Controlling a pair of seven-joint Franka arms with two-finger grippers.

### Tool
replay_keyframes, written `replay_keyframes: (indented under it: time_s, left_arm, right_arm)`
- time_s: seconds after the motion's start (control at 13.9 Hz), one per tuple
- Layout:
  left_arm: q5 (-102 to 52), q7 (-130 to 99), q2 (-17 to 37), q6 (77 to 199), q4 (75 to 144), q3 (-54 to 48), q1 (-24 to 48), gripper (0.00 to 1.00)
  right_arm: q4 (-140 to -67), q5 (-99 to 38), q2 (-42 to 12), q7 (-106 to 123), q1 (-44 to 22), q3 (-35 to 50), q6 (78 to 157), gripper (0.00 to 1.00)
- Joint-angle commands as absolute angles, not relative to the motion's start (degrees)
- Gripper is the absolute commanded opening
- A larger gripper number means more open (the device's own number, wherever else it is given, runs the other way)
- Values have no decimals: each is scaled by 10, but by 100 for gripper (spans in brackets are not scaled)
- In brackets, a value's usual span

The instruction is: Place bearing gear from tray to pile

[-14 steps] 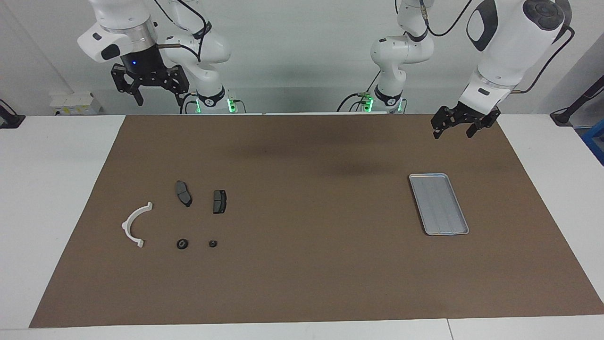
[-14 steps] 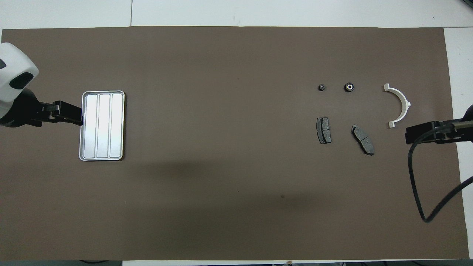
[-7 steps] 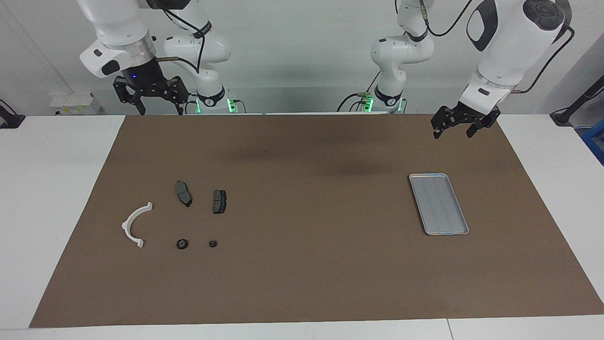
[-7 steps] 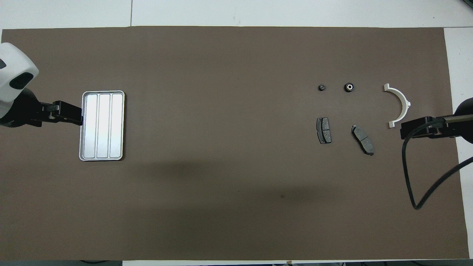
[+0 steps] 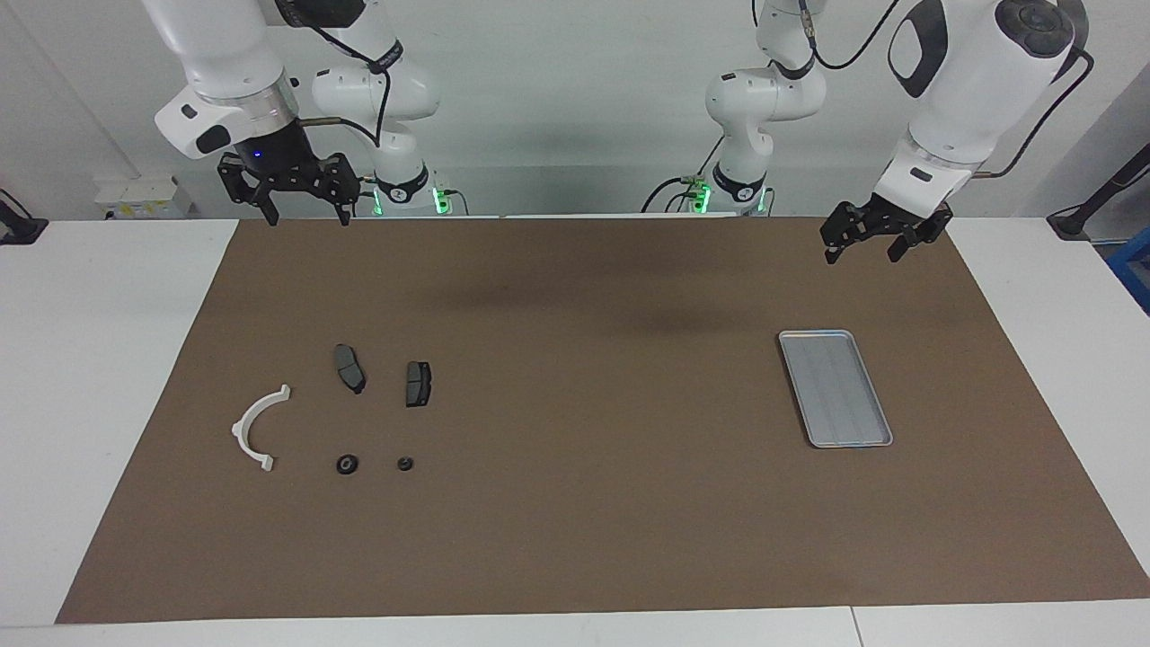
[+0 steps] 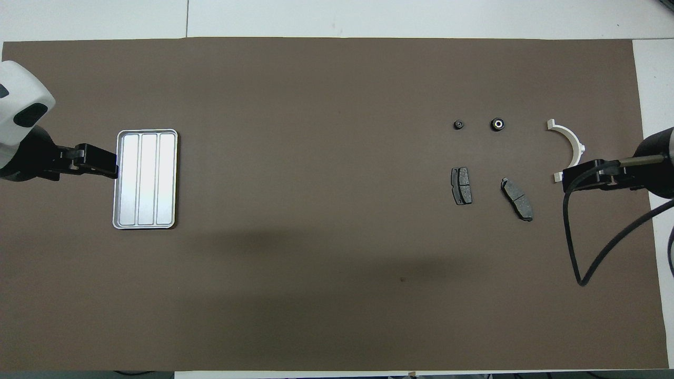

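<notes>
Tray (image 5: 835, 388) at the left arm's end of the brown mat (image 5: 584, 539), flat, ridges lengthwise, nothing visible in it. Pile (image 5: 346, 409) at the right arm's end: white curved bracket (image 5: 259, 427), 2 dark brake pads (image 5: 349, 367) (image 5: 418, 383) nearer the robots, and 2 small black rings (image 5: 347, 464) (image 5: 405, 464) side by side farther from the robots than the pads. Probably the bearing gear among those rings, so off the tray and laid apart from the other parts, each with room for a grasp. Which ring, impossible to tell.

Left gripper (image 5: 870, 239) raised over the mat's edge nearest the robots, fingers spread, holding nothing; waiting close to the tray, likely as its handler. Right gripper (image 5: 305, 205) high over the mat at its own end, fingers wide apart, empty, clear of the pile below. Judging by the bare tray and both empty grippers, task likely not yet begun.
</notes>
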State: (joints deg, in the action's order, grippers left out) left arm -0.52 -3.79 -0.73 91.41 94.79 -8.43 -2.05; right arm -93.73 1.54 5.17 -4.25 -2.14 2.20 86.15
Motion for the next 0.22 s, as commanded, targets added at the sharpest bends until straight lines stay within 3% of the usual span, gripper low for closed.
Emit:
replay_keyframes:
  time_s: [0.0,0.14]
  left_arm:
    - [5,-38,-16,922,957,-86,-25,100]
    - [5,-37,-16,922,957,-86,-24,100]
  right_arm:
    - [-945,7,59,-43,-22,22,865,100]
    - [-945,7,59,-43,-22,23,865,100]
